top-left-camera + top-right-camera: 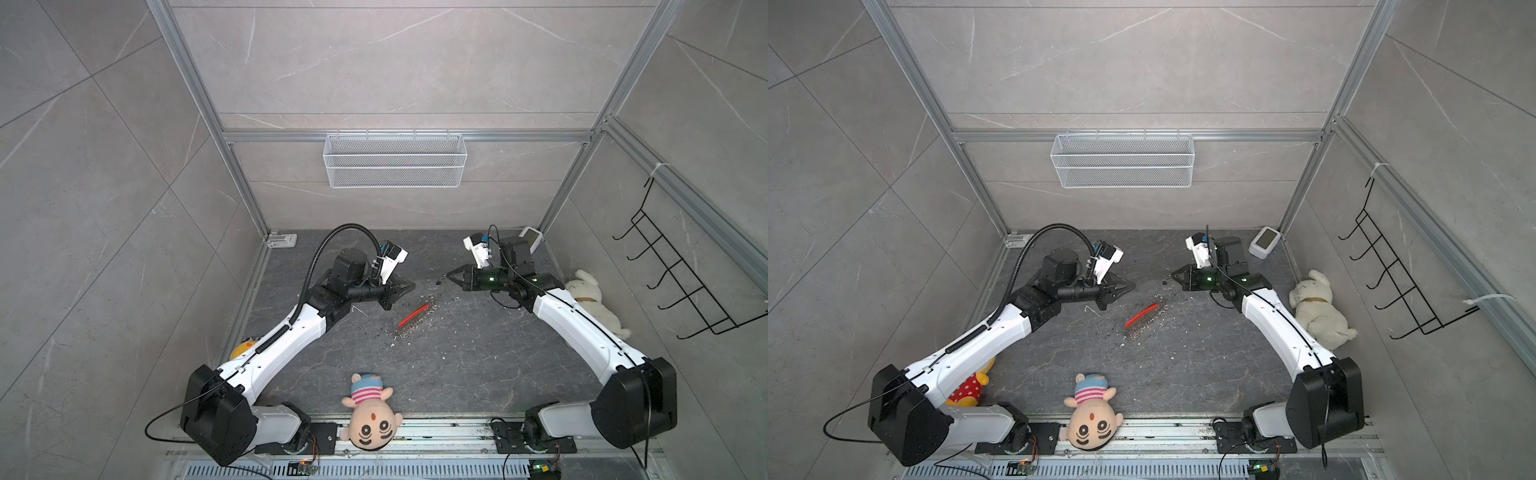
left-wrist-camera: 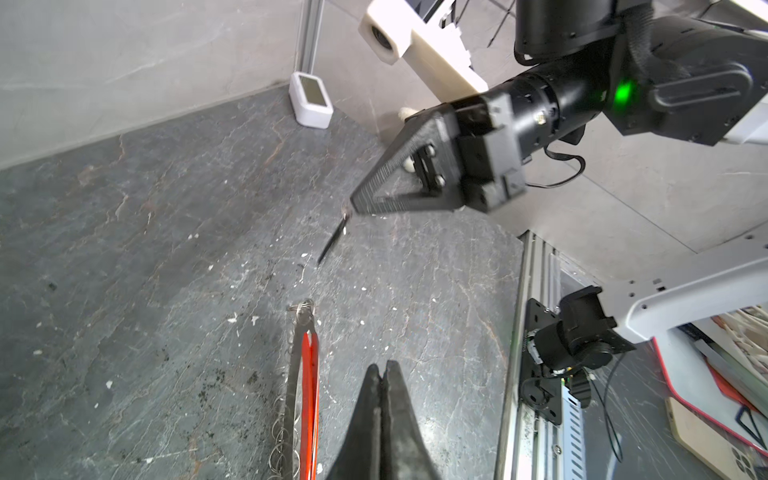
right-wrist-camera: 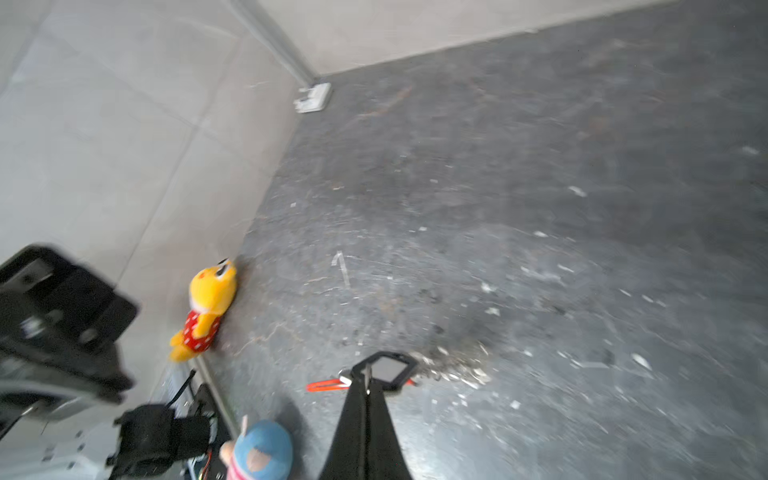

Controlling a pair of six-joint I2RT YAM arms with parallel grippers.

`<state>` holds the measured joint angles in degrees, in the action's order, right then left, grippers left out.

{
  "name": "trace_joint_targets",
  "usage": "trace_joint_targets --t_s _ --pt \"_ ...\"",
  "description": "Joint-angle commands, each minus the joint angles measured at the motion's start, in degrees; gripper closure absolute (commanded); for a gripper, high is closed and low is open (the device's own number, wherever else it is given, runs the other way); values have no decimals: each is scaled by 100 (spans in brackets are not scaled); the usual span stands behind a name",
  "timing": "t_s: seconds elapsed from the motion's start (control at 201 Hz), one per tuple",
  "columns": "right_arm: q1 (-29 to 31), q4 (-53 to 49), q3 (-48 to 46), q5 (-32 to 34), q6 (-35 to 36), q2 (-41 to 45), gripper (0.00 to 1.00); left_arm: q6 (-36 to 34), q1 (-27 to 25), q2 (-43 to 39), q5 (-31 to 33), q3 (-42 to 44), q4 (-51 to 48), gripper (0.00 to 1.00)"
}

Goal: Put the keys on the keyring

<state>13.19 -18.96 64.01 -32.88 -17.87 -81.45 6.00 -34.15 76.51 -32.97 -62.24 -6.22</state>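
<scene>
Right end effector [image 1: 448,275] clenched on the keys [image 2: 331,243], blade dangling, clear only in left wrist view, left end effector [image 2: 382,365] clenched bare, keyring [image 1: 415,316] on bench [image 1: 457,374] near both, wire basket [image 1: 395,160] on back wall.

Tiny keys [image 1: 439,282], shape indistinct from above.

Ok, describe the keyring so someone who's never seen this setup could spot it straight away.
Find the dark stone floor below the white wire basket. Near its middle lies the keyring, a narrow metal loop. Unlike the plush toys at the edges, it has a bright red strip and many small silver rings.
</scene>
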Motion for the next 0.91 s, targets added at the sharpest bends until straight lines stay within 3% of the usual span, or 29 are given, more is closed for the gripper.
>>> trace_joint_targets --t_s 0.0,0.179,0.369,0.653,0.762,0.902 --pt "-250 -328 -432 693 -251 -525 100 -31 5 218 603 85 41 100" --pt "-373 -418 -486 748 -226 -1496 100 126 23 662 1704 -156 -649 100" --pt "-443 -662 -416 1111 -242 -2116 100 267 64 867 1943 -204 -920 100" --pt "-625 -987 -869 2249 -218 -1037 100 625 58 972 1272 -39 -767 100" --pt "-625 -1083 -985 2133 -243 -709 100 892 29 1156 871 53 -596 98" --pt "-634 -863 -1213 2093 -288 -971 100 1192 -80 1269 687 306 -214 91"
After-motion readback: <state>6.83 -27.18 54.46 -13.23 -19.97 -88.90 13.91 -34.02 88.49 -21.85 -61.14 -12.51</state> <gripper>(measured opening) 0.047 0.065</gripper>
